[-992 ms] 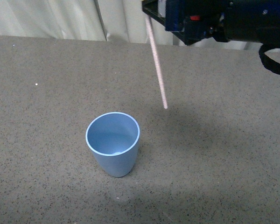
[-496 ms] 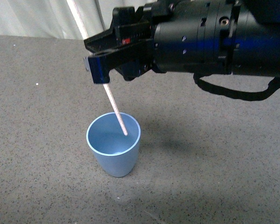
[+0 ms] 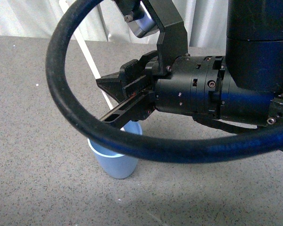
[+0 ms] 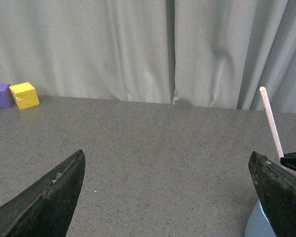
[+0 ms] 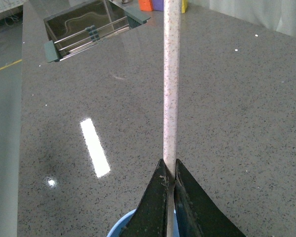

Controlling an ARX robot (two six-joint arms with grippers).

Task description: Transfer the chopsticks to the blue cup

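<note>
The blue cup (image 3: 114, 163) stands upright on the grey table, its mouth mostly hidden behind my right arm. My right gripper (image 3: 108, 101) is shut on the chopsticks (image 3: 85, 49), a thin cream stick slanting up to the left, directly above the cup. In the right wrist view the stick (image 5: 170, 84) runs from the closed gripper (image 5: 168, 165) outward, with the cup's rim (image 5: 122, 225) just below the fingers. The stick's lower end is hidden. My left gripper (image 4: 166, 154) is open and empty, with the stick (image 4: 271, 121) and the cup (image 4: 259, 226) beside its one finger.
A yellow block (image 4: 24, 95) and a purple block (image 4: 0, 95) lie at the table's far edge by the curtain. A metal rack (image 5: 89, 29) and an orange block (image 5: 145, 5) lie further off. My right arm's black cable (image 3: 61, 94) loops in front.
My right arm has swung left and come down over the cup, carrying the stick from beside the cup to above and into its mouth. The arm now covers the cup's opening.
</note>
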